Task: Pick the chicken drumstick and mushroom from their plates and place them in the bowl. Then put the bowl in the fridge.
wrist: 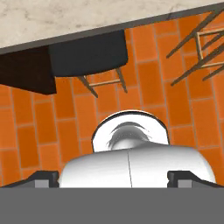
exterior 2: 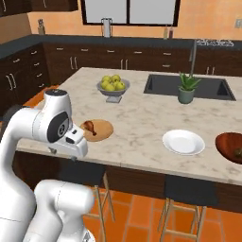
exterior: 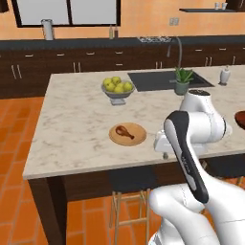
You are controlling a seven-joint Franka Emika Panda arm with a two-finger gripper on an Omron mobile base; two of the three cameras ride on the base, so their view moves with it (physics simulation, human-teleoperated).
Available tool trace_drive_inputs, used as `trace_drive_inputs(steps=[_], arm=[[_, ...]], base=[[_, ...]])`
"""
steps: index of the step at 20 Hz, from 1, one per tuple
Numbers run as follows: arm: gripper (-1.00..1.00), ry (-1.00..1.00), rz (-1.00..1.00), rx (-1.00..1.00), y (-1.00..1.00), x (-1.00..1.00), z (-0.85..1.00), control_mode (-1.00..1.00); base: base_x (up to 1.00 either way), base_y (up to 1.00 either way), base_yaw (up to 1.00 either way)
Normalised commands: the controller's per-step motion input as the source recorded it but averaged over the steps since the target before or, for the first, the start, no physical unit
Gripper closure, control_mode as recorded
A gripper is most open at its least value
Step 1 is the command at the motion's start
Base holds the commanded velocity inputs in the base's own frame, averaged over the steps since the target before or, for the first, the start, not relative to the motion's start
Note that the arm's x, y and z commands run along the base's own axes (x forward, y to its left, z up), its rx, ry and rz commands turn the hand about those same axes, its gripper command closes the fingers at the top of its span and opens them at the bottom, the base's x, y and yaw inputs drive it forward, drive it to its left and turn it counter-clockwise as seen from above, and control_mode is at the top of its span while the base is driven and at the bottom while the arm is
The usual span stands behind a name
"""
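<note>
Arm is sitting tucked at the counter edge, gripper (wrist: pixel 113 177) pointing down over the floor tiles and a stool (wrist: pixel 85 54), jaws spread wide, holding nothing (likely pre-reach). Chicken drumstick (exterior: pixel 124 130) is lying on the wooden plate (exterior: pixel 136 139). Right base view is adding the white bowl, apparently bare, and the plate with a small dark lump, probably the mushroom (exterior 2: pixel 238 152).
</note>
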Motion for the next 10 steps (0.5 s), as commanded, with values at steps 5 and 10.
trace_drive_inputs(steps=[5, 10], arm=[[-1.00, 0.00, 0.00, 0.00, 0.00, 0.00, 0.00, 1.00], [-1.00, 0.01, 0.00, -0.01, 0.01, 0.14, 0.00, -1.00]], base=[[0.82, 0.09, 0.00], [0.72, 0.02, 0.00]])
